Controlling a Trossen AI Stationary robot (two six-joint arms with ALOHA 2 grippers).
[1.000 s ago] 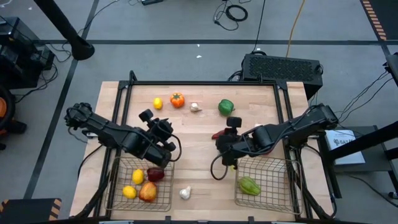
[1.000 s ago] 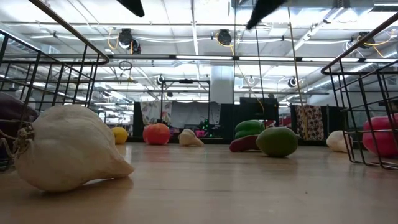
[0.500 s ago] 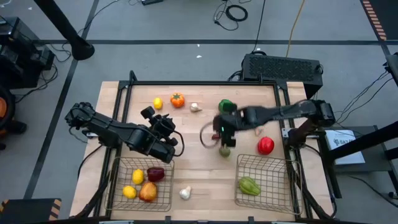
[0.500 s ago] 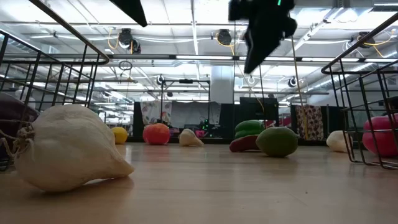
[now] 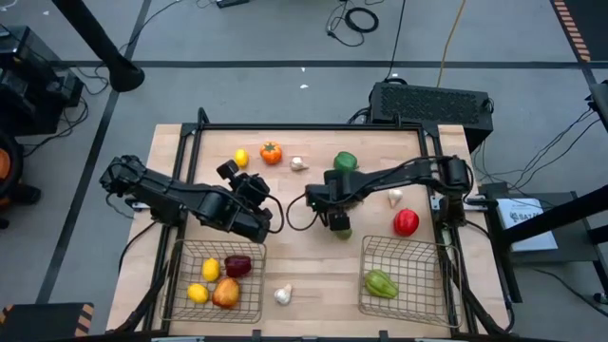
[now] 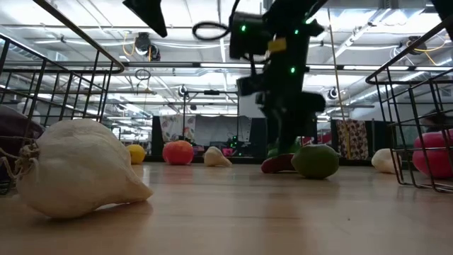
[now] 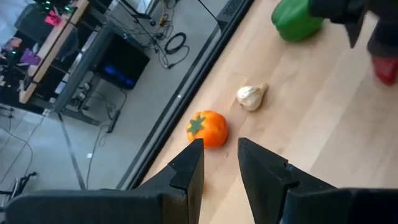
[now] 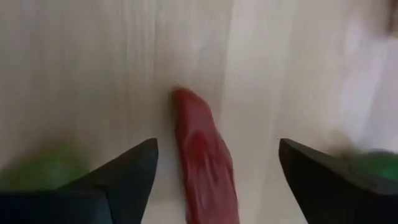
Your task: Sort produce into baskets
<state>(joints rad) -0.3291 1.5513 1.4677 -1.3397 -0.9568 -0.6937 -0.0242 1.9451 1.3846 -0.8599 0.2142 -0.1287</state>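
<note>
A red chili lies on the wooden table, with a green round fruit beside it. My right gripper stands open over the chili, pointing down, one finger on each side and apart from it; in the high view the right gripper hides the chili. My left gripper hovers open and empty above the table, far of the left basket; an orange fruit lies ahead of it. The left basket holds several pieces. The right basket holds a green pepper.
Loose on the table: a yellow lemon, a garlic bulb, a green pepper, another garlic bulb, a red apple, and a third garlic bulb between the baskets. A dark frame edges the table.
My right gripper has dropped steeply, tipping to point down over the red chili. The red apple, covered by that arm before, now shows.
</note>
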